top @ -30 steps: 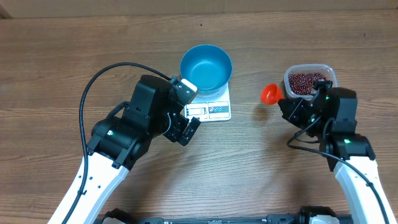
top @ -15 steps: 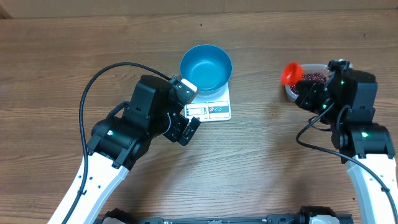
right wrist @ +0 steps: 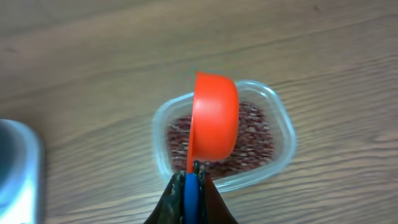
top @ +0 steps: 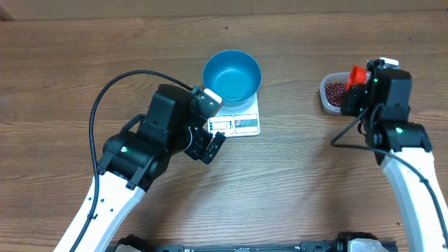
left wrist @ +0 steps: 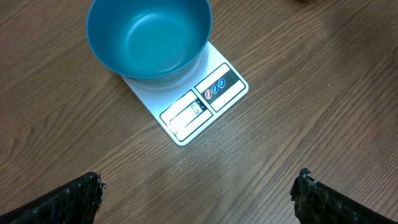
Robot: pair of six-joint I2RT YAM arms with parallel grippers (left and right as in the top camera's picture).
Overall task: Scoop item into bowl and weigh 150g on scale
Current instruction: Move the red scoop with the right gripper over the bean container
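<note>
Left gripper (left wrist: 196, 185) spread wide, holding nothing, hovering over table just near of scale (left wrist: 199, 106). Bowl (left wrist: 149, 37) on scale's far part. Right gripper (right wrist: 191, 186) pinching handle of orange scoop (right wrist: 214, 121). Scoop tipped on edge above beans (right wrist: 255, 134) in clear tub (right wrist: 283, 140), far right.

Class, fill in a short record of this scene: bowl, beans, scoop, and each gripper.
bowl: blue, empty, standing on the white scale
beans: in the clear tub, off to the scale's right
scoop: orange, tilted over the tub, its inside hidden
left gripper: open, holding nothing, above the table near the scale
right gripper: shut on the scoop's handle
</note>
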